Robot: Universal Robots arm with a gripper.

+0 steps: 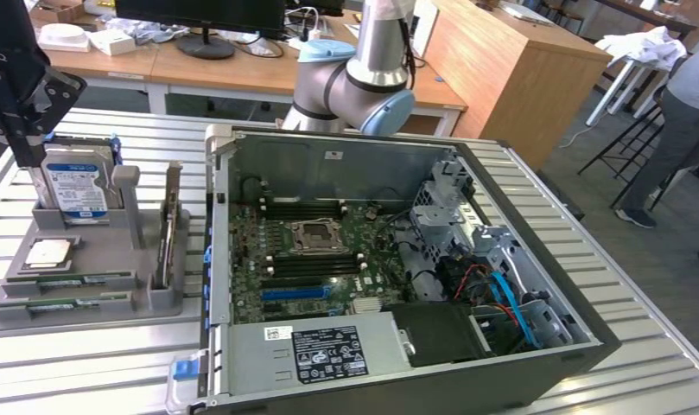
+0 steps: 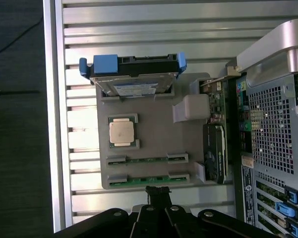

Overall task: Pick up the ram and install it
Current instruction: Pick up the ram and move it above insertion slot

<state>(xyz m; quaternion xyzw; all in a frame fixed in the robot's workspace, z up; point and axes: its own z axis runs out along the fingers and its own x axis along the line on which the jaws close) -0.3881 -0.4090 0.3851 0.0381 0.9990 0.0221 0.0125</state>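
Two ram sticks, thin and green, lie in slots at the near end of a grey holder tray [image 1: 107, 251]: one ram stick [image 1: 84, 279] and a second [image 1: 63, 303] beside it. From the wrist view they are the ram stick [image 2: 148, 159] and the ram stick [image 2: 149, 178] closest to my fingers. My black gripper [image 1: 27, 151] hangs above the tray at the exterior view's left, over the ram stick end, shut and holding nothing. In the wrist view the gripper [image 2: 157, 190] sits just outside the tray edge near the second stick.
The tray also holds an upright hard drive [image 1: 75, 186], a silver CPU chip [image 1: 49, 252] and an expansion card [image 1: 168, 225]. The open computer case [image 1: 580, 346] with its motherboard [image 1: 314, 259] lies right of the tray. A person [image 1: 683, 112] stands at the far right.
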